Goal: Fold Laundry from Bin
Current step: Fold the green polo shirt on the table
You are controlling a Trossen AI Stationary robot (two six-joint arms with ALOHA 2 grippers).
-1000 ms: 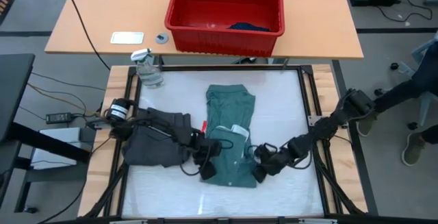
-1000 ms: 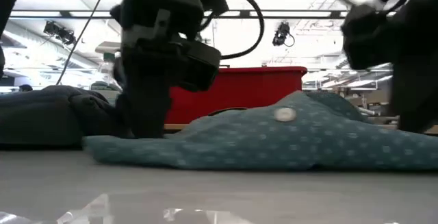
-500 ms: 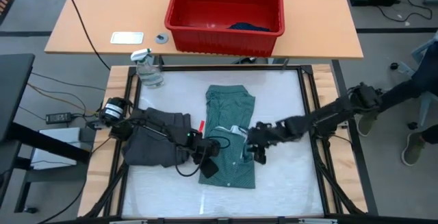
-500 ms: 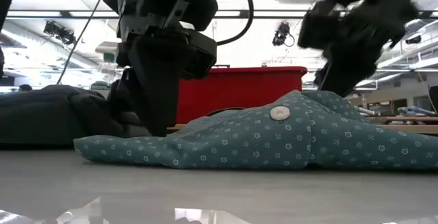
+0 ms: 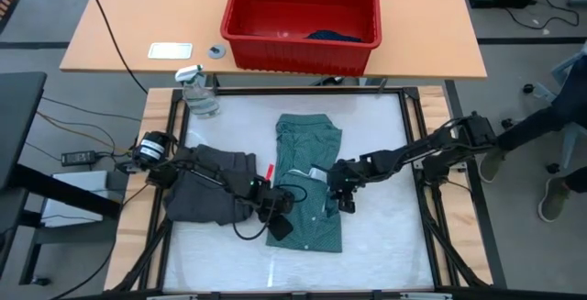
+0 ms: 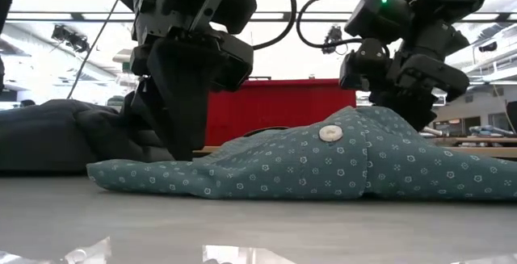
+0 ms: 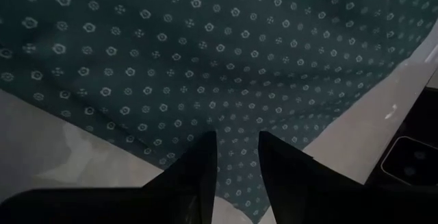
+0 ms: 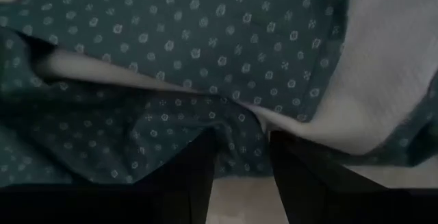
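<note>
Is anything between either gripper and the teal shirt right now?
Nothing visible. The left gripper sits on the teal shirt's left edge and the right gripper on its right edge, fingers parted with the dotted cloth directly at their tips.

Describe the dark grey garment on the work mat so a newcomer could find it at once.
Start at the large red plastic bin on the wooden table, then drop to the white work mat in front of it. The dark grey garment lies folded at the mat's left edge, under the left arm. Unlike the teal-green dotted shirt beside it, it is plain and unpatterned.
</note>
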